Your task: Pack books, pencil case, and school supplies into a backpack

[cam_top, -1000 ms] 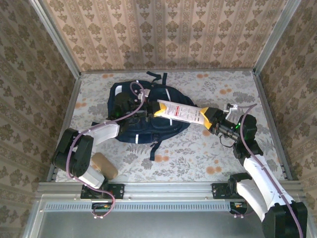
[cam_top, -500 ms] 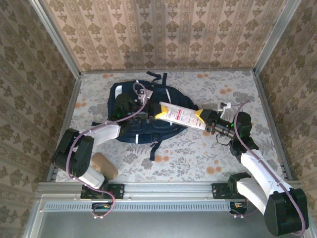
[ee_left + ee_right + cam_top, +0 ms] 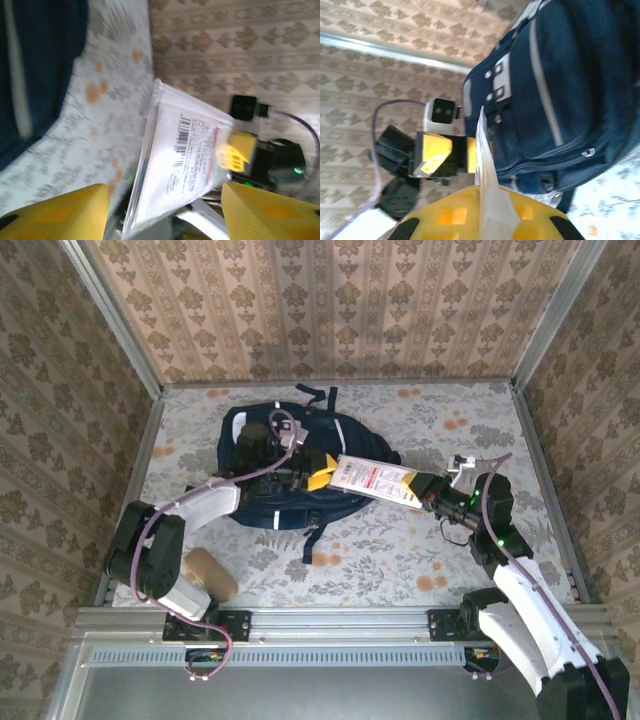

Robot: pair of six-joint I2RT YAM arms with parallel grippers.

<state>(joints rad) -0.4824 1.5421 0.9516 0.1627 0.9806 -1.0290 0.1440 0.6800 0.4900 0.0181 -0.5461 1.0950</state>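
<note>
**Packet changes claws**

A second ago the left claw (image 3: 318, 472) was pinched on the left end of the long white packet (image 3: 372, 478), and the right claw (image 3: 422, 491) stood wide around its right end. Now it is the reverse. The right claw has clamped onto the packet's right end, and the left claw's yellow fingers (image 3: 55, 212) have spread apart, with the packet's end loose between them. The packet has slid toward the right of the frame. It now overlaps less of the backpack (image 3: 236, 426) and looks shorter from above. The right claw has dropped slightly toward the bottom of the frame.
</note>
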